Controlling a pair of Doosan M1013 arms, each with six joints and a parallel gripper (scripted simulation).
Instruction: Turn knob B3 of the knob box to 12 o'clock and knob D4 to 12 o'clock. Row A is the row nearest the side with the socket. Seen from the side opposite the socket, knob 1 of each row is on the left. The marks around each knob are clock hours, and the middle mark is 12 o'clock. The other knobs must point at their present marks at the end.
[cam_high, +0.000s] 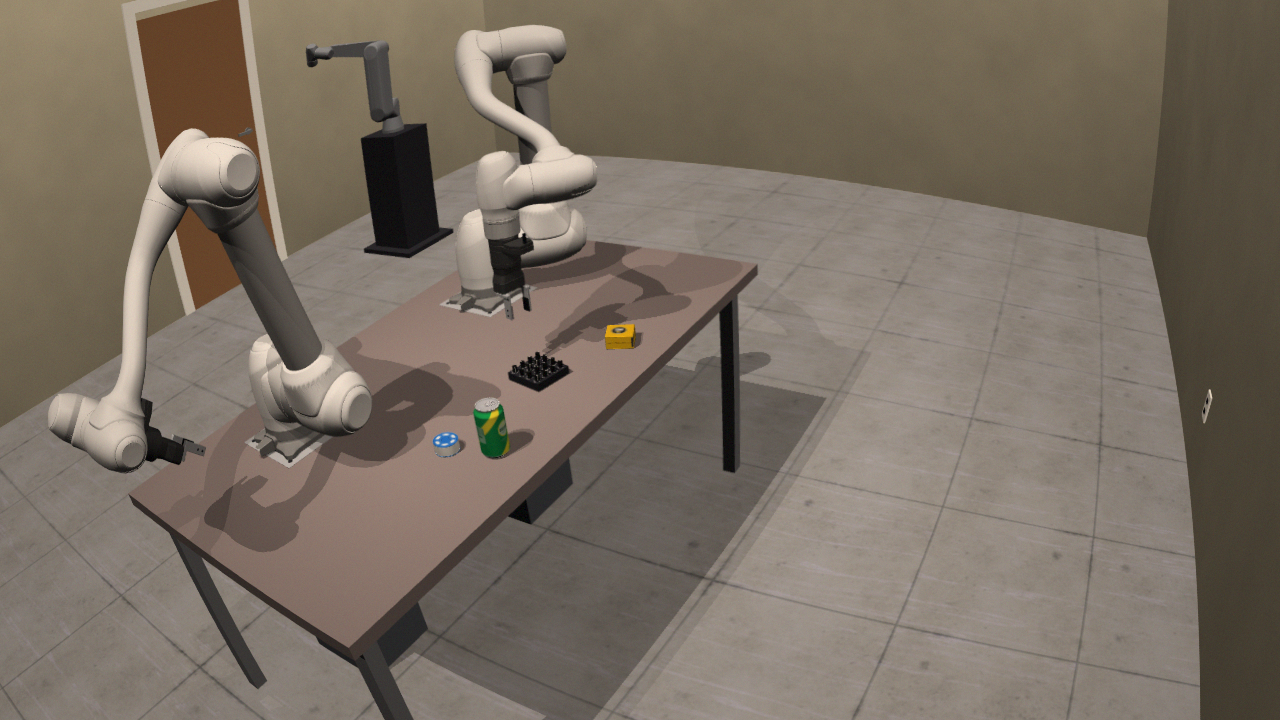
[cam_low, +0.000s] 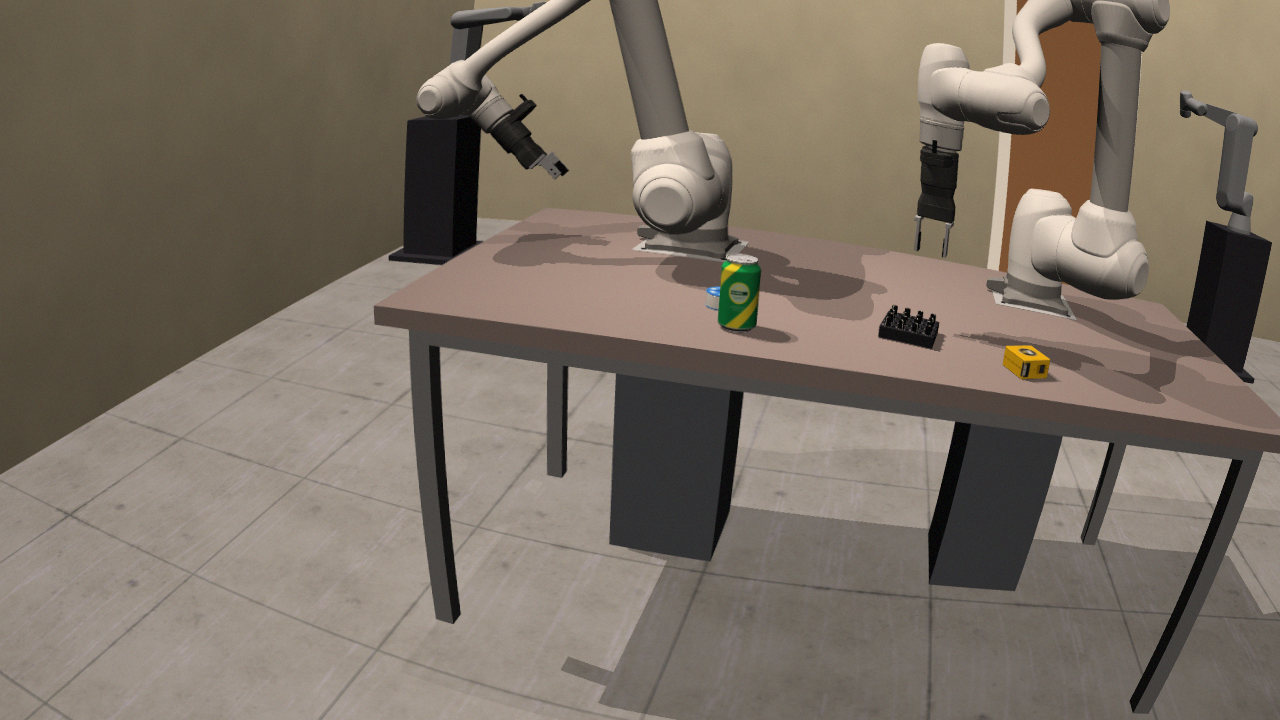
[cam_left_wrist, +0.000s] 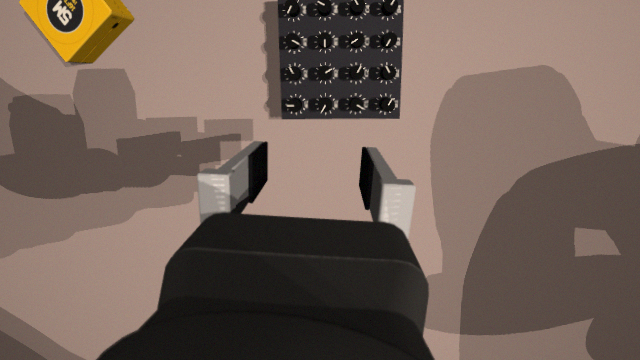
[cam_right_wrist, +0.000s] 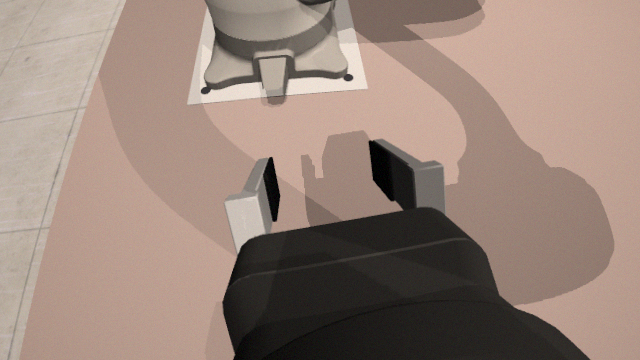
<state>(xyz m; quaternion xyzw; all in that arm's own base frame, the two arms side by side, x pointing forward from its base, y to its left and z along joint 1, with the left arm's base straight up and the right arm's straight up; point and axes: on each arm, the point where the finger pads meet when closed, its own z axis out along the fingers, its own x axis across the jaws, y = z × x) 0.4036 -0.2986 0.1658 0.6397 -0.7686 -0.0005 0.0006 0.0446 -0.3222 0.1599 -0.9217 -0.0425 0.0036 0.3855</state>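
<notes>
The black knob box (cam_high: 538, 384) (cam_low: 908, 336) (cam_left_wrist: 340, 57) lies on the table. In the left wrist view its rows of knobs carry white pointer lines in differing directions, and its far edge is cut off. No socket can be made out, so I cannot tell which knobs are B3 and D4. My left gripper (cam_high: 518, 309) (cam_low: 931, 249) (cam_left_wrist: 313, 163) is open and empty, pointing down above the table, on the robot-base side of the box. My right gripper (cam_high: 194, 447) (cam_low: 556, 168) (cam_right_wrist: 323, 168) is open and empty, far from the box near the table's other end.
A yellow box (cam_high: 620, 338) (cam_low: 1025, 363) (cam_left_wrist: 95, 30) lies near the knob box. A green can (cam_high: 491, 431) (cam_low: 739, 295) stands on its other side, beside a small blue and white tin (cam_high: 445, 445) (cam_low: 713, 300). The right arm's base (cam_right_wrist: 274, 75) shows in the right wrist view.
</notes>
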